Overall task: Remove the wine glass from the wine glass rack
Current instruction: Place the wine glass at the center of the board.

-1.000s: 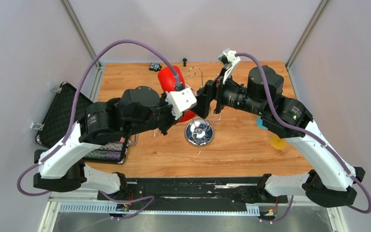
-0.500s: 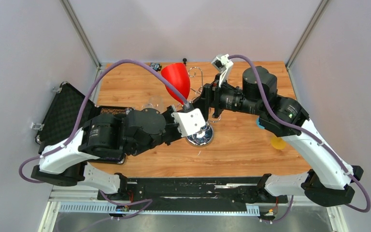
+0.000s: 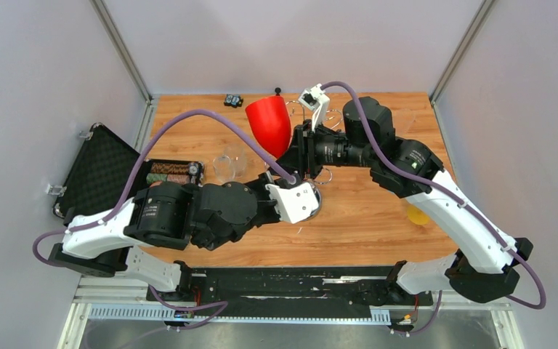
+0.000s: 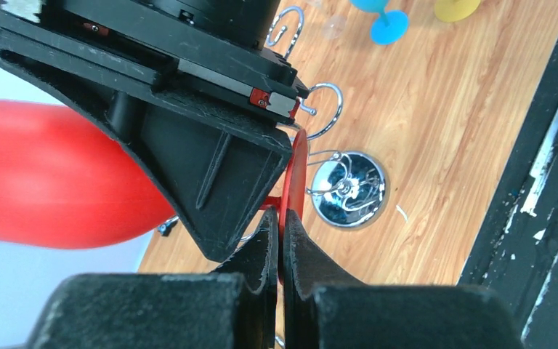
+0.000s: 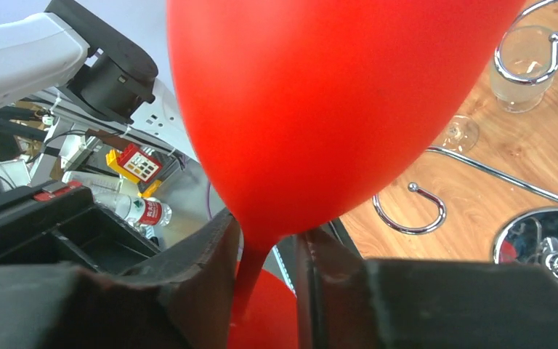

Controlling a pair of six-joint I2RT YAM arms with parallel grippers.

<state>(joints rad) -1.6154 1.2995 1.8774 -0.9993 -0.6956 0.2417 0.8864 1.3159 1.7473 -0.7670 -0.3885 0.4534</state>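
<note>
The red wine glass (image 3: pixel 269 123) is tipped on its side in the air, its bowl at about 11 o'clock from the round mirrored base of the wine glass rack (image 4: pixel 349 190) in the top view. The left gripper (image 4: pixel 280 218) is pinched together on the rim of the glass's flat red foot (image 4: pixel 296 171), which stands edge-on close by a curled hook arm; whether foot and hook touch cannot be told. The right gripper (image 5: pixel 265 233) straddles the thin stem (image 5: pixel 251 269) just under the bowl. Its jaws are partly apart: one finger is against the stem and a gap shows beside the other. A clear glass (image 3: pixel 229 166) stands on the wooden table (image 3: pixel 378 233) at about 9 o'clock from the rack. Further out the same way, an open black case (image 3: pixel 94 171) lies at the table's edge. A yellow glass (image 3: pixel 415 214) sits at about 4 o'clock, partly under the right arm.
</note>
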